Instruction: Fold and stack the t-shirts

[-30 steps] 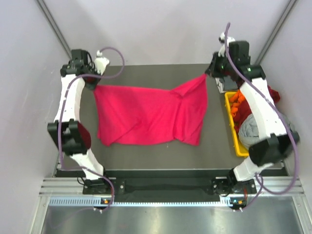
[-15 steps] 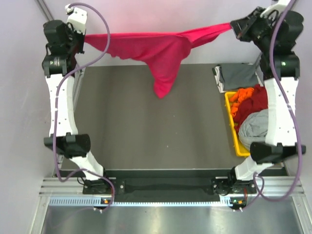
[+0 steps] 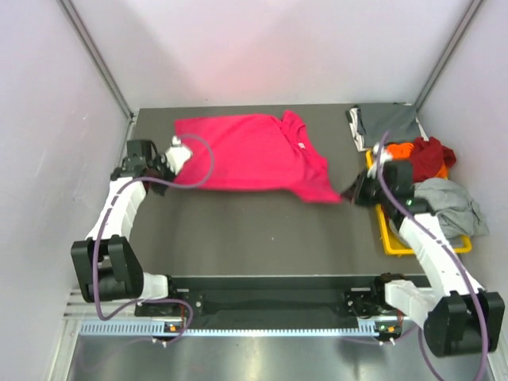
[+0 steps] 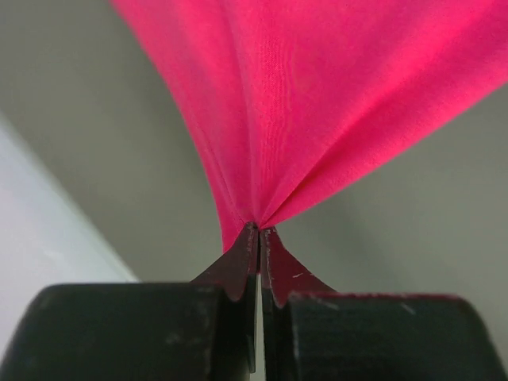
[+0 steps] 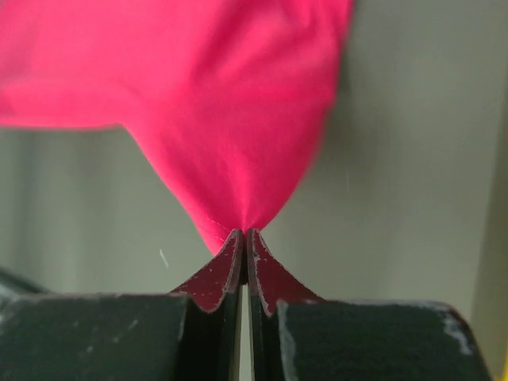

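A magenta-pink t-shirt [image 3: 246, 151] lies spread across the back of the dark table, a small white neck label near its collar. My left gripper [image 3: 176, 156] is shut on its left edge, low over the table; the left wrist view shows the cloth [image 4: 317, 103] pinched at the closed fingertips [image 4: 259, 230]. My right gripper [image 3: 349, 193] is shut on the shirt's lower right corner, and the right wrist view shows the fabric [image 5: 198, 95] fanning out from the tips [image 5: 244, 232]. A folded dark grey t-shirt [image 3: 385, 123] lies at the back right.
A yellow bin [image 3: 389, 238] stands at the right edge, holding orange [image 3: 399, 151], dark red [image 3: 429, 155] and light grey [image 3: 448, 206] shirts. Pale walls close in the left, back and right sides. The arm bases sit at the near edge.
Both arms swung the pink t-shirt up high in the air and then brought it down; it now lies flatter on the table, with both grippers low and nearer to me.
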{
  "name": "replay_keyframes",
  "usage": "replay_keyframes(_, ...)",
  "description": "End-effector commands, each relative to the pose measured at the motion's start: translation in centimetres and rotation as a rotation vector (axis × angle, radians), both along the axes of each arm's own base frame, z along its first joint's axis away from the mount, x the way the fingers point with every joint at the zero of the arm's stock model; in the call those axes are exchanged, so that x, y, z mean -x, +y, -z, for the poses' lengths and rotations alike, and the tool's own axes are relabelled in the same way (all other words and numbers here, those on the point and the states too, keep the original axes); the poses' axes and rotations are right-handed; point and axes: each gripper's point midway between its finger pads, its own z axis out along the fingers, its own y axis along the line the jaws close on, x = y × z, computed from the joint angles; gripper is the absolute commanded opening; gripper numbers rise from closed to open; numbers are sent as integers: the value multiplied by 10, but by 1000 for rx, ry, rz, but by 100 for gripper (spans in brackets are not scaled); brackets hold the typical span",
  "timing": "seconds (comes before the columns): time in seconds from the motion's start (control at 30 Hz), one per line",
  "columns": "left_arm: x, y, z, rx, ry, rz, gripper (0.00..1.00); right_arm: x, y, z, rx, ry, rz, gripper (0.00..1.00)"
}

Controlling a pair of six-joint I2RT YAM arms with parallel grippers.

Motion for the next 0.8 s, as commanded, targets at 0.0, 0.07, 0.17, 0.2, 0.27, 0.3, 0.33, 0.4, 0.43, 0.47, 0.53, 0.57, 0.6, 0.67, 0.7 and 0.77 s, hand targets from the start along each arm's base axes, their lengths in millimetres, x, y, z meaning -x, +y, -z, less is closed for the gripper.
replay_keyframes(0.0,28,7,15,-105,18,96,0,36,9,39,-43,42,1,0)
replay_keyframes(0.07,54,4,45,-112,128,137,2,61,10,76,-42,119,2,0)
replay_keyframes(0.17,84,6,74,-129,245,165,4,85,13,108,-69,200,20,0)
replay_keyframes(0.2,94,7,82,-134,277,169,5,91,16,111,-81,206,13,0)
replay_keyframes(0.27,114,8,91,-147,344,180,7,105,22,125,-115,250,8,0)
replay_keyframes(0.3,121,9,95,-151,369,183,8,109,25,128,-131,263,2,0)
replay_keyframes(0.33,127,11,97,-167,387,193,8,117,26,135,-139,287,1,0)
replay_keyframes(0.4,146,16,101,-202,435,198,8,125,32,132,-170,295,-6,0)
replay_keyframes(0.43,152,18,102,-222,446,218,8,132,33,132,-176,317,-9,0)
replay_keyframes(0.47,164,19,103,-231,471,230,9,136,37,126,-190,306,-19,0)
replay_keyframes(0.53,171,24,102,-265,488,247,9,143,37,118,-190,318,-21,0)
replay_keyframes(0.57,174,25,100,-278,497,252,9,146,38,114,-192,316,-21,0)
replay_keyframes(0.6,180,27,99,-286,522,260,9,150,36,112,-182,321,-15,0)
replay_keyframes(0.67,180,27,92,-288,542,285,17,147,35,100,-177,296,-11,20)
replay_keyframes(0.7,187,25,90,-274,576,302,33,145,32,99,-161,292,3,33)
replay_keyframes(0.77,171,20,77,-250,543,314,58,132,27,84,-109,246,6,61)
